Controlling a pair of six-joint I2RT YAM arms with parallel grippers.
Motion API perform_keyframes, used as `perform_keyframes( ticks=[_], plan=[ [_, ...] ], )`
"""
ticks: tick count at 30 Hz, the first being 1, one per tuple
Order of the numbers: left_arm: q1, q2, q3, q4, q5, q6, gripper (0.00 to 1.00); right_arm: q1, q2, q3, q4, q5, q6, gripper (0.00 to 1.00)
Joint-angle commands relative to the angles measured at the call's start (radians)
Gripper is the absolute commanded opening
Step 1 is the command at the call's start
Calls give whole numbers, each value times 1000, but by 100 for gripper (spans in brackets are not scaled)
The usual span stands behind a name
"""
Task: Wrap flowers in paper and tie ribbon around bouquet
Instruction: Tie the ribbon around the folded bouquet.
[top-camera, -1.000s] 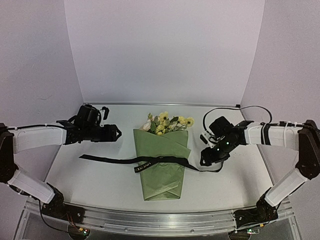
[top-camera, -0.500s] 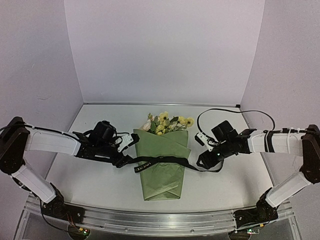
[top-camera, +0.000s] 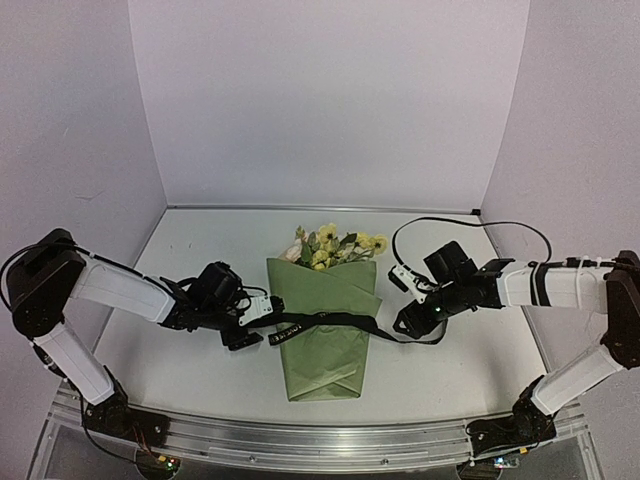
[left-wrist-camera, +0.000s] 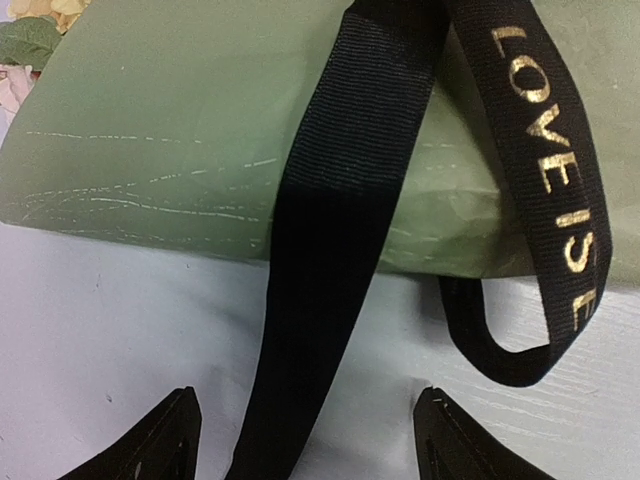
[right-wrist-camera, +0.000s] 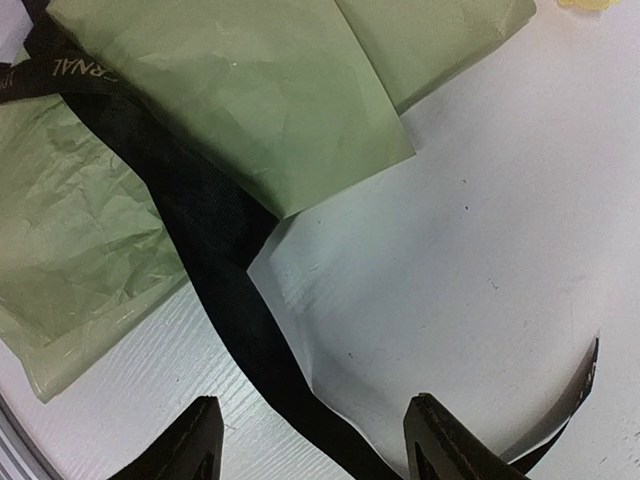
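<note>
The bouquet (top-camera: 325, 335) lies mid-table, a cone of olive-green paper (left-wrist-camera: 180, 130) (right-wrist-camera: 250, 90) with the yellow flowers (top-camera: 335, 245) at its far end. A black ribbon (top-camera: 330, 320) with gold lettering crosses it. My left gripper (top-camera: 250, 335) (left-wrist-camera: 308, 445) is low at the cone's left edge, open, with the ribbon (left-wrist-camera: 320, 300) running between its fingertips. My right gripper (top-camera: 405, 322) (right-wrist-camera: 312, 445) is at the cone's right edge, open, the ribbon (right-wrist-camera: 220, 290) passing between its fingers on the table.
White table (top-camera: 180, 370) with lilac walls behind and at both sides. A metal rail (top-camera: 320, 440) runs along the near edge. A black cable (top-camera: 450, 222) loops above the right arm.
The left arm has swung in from the left and dropped to the cone's left edge over the ribbon. The right gripper has shifted slightly left and lower.
</note>
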Motion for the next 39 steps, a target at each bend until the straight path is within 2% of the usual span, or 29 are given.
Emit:
perform_keyframes(
  ticks=[1, 6, 13, 20, 23, 31, 39],
  plan=[
    [-1, 18, 7, 132, -47, 62, 76, 6, -15, -12, 16, -1, -14, 65],
    [-1, 70, 50, 123, 15, 80, 75, 6, -18, -20, 16, 9, -25, 65],
    [-2, 124, 97, 110, 44, 105, 67, 6, -7, -13, 10, -17, -50, 66],
    [-2, 142, 124, 88, 45, 105, 38, 6, 48, 34, -30, -84, -99, 68],
    [-2, 140, 122, 84, 38, 107, 32, 16, 88, 63, -62, -90, -143, 68],
    [-2, 131, 117, 88, 35, 96, 27, 82, 181, 118, -70, -11, -217, 68],
    [-2, 113, 115, 80, 29, 95, 23, 125, 273, 181, -85, 104, -209, 64]
  ],
)
